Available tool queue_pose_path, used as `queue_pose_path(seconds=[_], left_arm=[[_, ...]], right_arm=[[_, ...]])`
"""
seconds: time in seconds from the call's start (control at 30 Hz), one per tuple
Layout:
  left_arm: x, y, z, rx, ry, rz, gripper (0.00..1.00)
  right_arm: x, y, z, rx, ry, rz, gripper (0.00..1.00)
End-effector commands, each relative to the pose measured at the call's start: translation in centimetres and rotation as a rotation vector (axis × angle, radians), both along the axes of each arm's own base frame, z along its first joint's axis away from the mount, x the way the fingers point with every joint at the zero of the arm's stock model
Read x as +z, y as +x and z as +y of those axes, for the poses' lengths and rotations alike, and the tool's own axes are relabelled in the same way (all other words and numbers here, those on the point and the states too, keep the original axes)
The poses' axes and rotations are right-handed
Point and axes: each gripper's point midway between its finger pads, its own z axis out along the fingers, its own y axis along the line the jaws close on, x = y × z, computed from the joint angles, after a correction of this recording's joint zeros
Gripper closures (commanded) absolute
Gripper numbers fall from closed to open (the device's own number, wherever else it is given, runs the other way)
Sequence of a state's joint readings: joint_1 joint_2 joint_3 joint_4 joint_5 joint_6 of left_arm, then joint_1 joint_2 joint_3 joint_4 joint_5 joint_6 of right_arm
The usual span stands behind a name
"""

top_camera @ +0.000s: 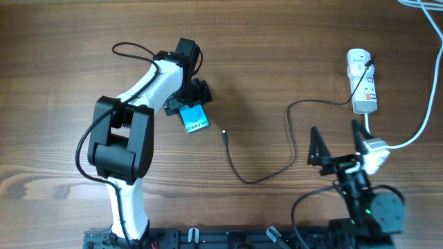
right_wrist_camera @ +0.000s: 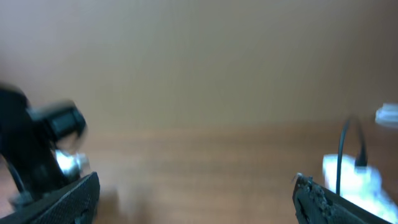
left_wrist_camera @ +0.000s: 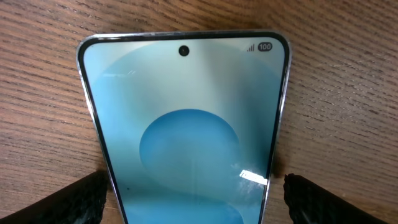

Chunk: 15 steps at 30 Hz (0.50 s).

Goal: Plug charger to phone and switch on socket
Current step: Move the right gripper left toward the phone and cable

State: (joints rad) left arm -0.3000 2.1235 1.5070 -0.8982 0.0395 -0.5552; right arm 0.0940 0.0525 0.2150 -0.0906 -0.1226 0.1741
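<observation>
Gloss on matt wood
The phone point(left_wrist_camera: 186, 143) has a smooth, reflective screen; the bench point(left_wrist_camera: 348, 93) under it is matt, grained wood.

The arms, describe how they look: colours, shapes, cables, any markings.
The left arm has white links between bulky black joint housings, with a thin black cable looping alongside it. The left pincer is black. The right arm looks all black, with a small green light. The right pincer has two tapered black fingers with a rough texture. No markings are readable.
</observation>
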Motion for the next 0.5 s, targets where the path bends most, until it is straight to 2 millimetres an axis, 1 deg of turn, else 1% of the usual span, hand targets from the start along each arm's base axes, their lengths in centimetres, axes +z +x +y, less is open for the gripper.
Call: queue_pose_path(seconds=[0.0,0.07,0.17,0.27,0.33,0.4,0.43,0.47], left_arm=[[-1.1,-0.6,0.3,-0.007,0.008,0.029,0.04],[-1.1,-0.6,0.3,-0.006,0.008,0.029,0.05],[-1.1,-0.6,0.3,-0.006,0.008,0.03,0.05],[-1.1,-0.8,0.1,0.005,-0.006,0.039,0.07],[-1.1,-1.0,-0.3,0.008,-0.028,0.047,0.07],[-1.0,-1.1,-0.6,0.009,-0.046,0.053,0.08],[-1.0,-1.1,-0.8,0.014,-0.057,0.056,0.08],[-1.0,-1.2,-1.1,0.012,-0.069,0.058,0.09]], right_arm=[[7.6,-1.8,-0.5,-0.026,-0.072,-0.089,0.0],[9.7,-2.2,-0.5,-0.027,-0.117,-0.056,0.0],[11.7,-2.1,-0.5,-0.025,-0.184,0.028,0.0],[12.5,-0.8,-0.3,-0.012,-0.214,0.144,0.0],[12.5,0.0,0.3,0.025,-0.215,0.201,0.0],[12.1,0.8,2.0,0.126,-0.209,0.239,0.0],[11.7,0.9,3.7,0.231,-0.199,0.253,0.0],[11.0,1.0,4.9,0.304,-0.187,0.284,0.0]])
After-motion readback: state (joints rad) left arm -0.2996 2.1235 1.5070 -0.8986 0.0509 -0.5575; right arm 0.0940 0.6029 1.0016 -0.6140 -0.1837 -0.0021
